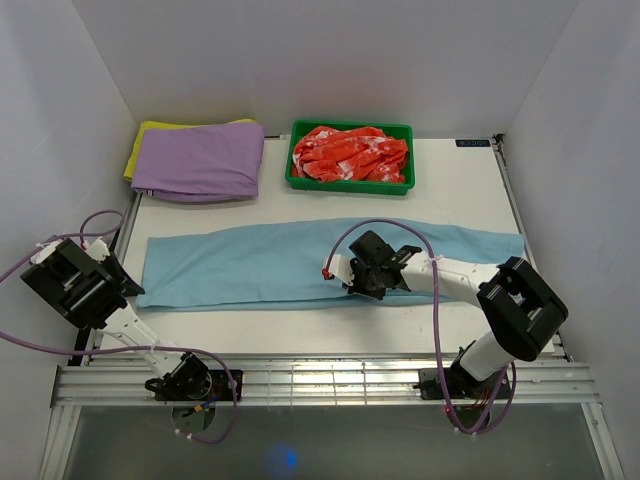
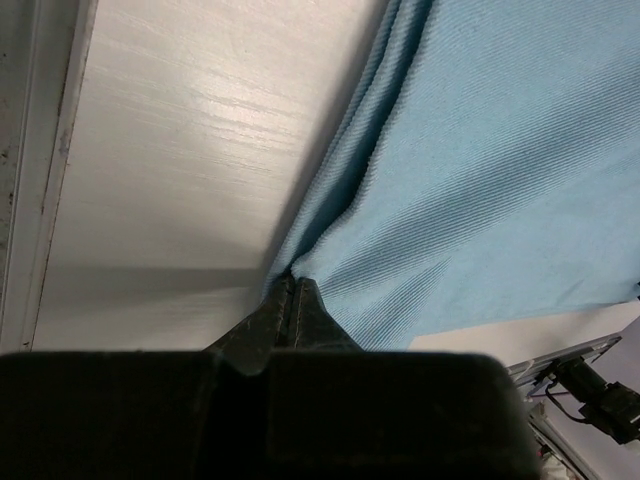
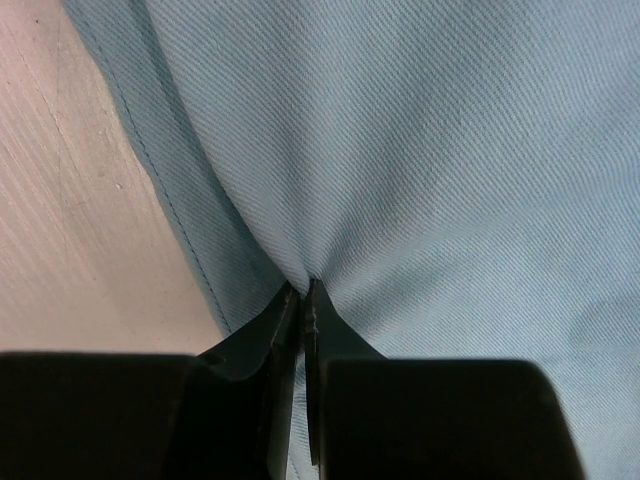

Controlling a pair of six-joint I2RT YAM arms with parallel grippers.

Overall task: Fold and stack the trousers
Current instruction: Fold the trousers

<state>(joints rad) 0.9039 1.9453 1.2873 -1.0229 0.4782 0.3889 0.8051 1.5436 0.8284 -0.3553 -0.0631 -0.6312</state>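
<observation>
Trousers (image 1: pixel 240 265) lie flat as one long strip across mid-frame on the surface (image 1: pixel 450 180), running left to right. Left jaws are closed, pinching the strip's lower-left corner; right jaws are closed, pinching a pucker of cloth near its lower edge, just right of center. Upper frame: purple folded garment (image 1: pixel 200 160) at left, green tray (image 1: pixel 350 186) holding red-and-white cloth (image 1: pixel 350 152) beside it.

White table (image 1: pixel 470 190), blue trousers (image 1: pixel 240 265), purple garment (image 1: pixel 200 160), green tray (image 1: pixel 350 186)
</observation>
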